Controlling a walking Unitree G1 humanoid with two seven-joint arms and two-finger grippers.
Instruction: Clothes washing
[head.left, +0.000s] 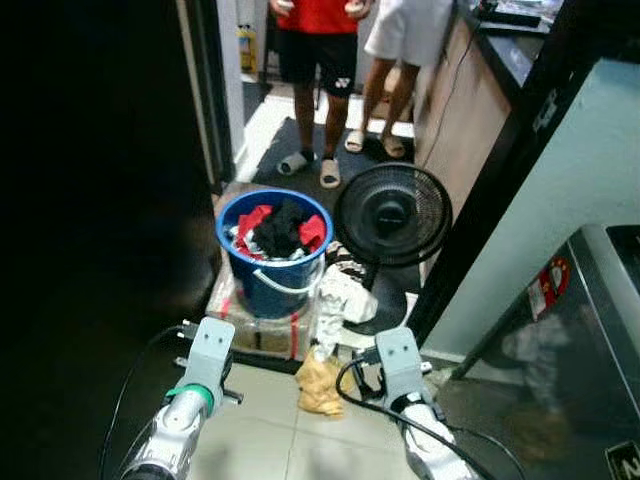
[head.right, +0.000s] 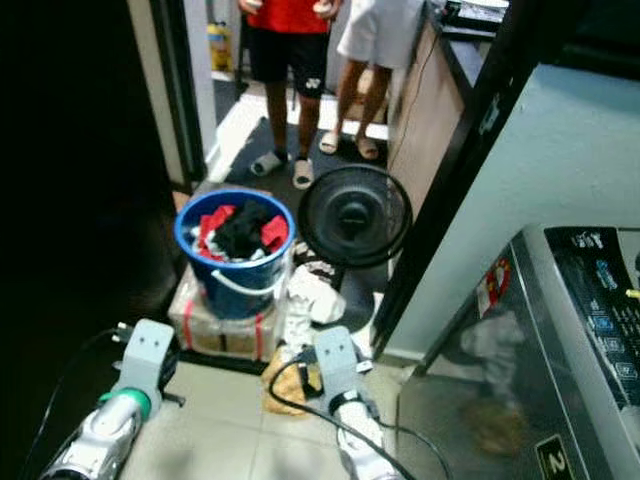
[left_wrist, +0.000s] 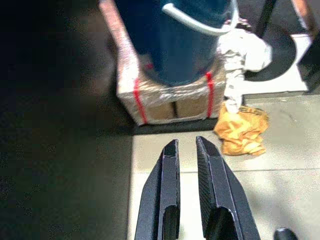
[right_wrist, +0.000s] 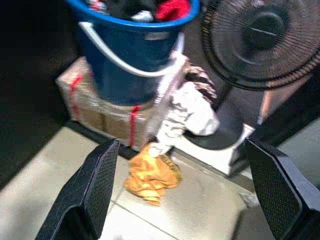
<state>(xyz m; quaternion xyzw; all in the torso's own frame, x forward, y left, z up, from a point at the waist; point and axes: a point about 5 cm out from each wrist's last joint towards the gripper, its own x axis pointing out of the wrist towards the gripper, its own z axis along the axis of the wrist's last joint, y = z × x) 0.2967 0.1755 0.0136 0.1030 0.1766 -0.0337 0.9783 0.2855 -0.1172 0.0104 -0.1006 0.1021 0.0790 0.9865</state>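
Blue bucket (head.left: 272, 262) heaped with red and black clothes (head.left: 280, 229), atop a wrapped box (left_wrist: 170, 97) beside a black fan (head.left: 392, 214). Orange cloth (right_wrist: 151, 173) crumpled on floor tiles. Left gripper (left_wrist: 187, 150) nearly closed, empty; right gripper (right_wrist: 182, 150) spread wide, empty. Two people standing beyond.

A blue bucket (right_wrist: 132, 55) full of clothes (right_wrist: 150, 9) stands on a wrapped box (right_wrist: 102, 112) at upper left. A black fan (right_wrist: 265, 37) is upper right. An orange cloth (right_wrist: 150, 174) lies on the floor between the wide-apart jaws.
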